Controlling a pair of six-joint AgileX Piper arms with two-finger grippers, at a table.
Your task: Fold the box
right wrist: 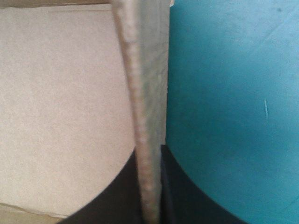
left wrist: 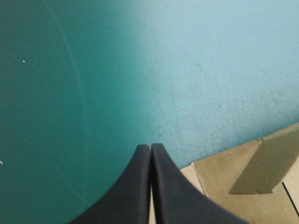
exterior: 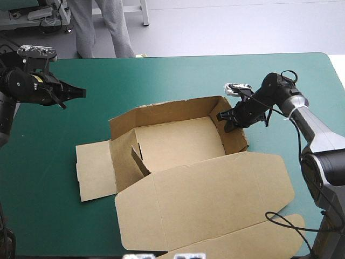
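Nearest us, along the near edge of the table [exterior: 48, 226], the lid [exterior: 205, 199] of the brown box [exterior: 172, 137] lies flat and unfolded, reaching toward the near right corner. Beyond it, about the middle of the table, the tray is half formed. The far wall [exterior: 161, 110] and the right wall [exterior: 233, 127] stand up, while the left flap [exterior: 94, 170] lies flat on the teal-green cover and an inner tab [exterior: 137, 154] leans loosely. The right gripper [exterior: 225, 120] is clamped on the right wall, one black finger inside and one outside. We judge that it holds the wall upright so the crease sets. Farther off, toward the far left corner, the left gripper [exterior: 80, 93] hovers with its fingers pressed together, holding nothing and well apart from the box. We judge it is free to attend to the unraised left side.
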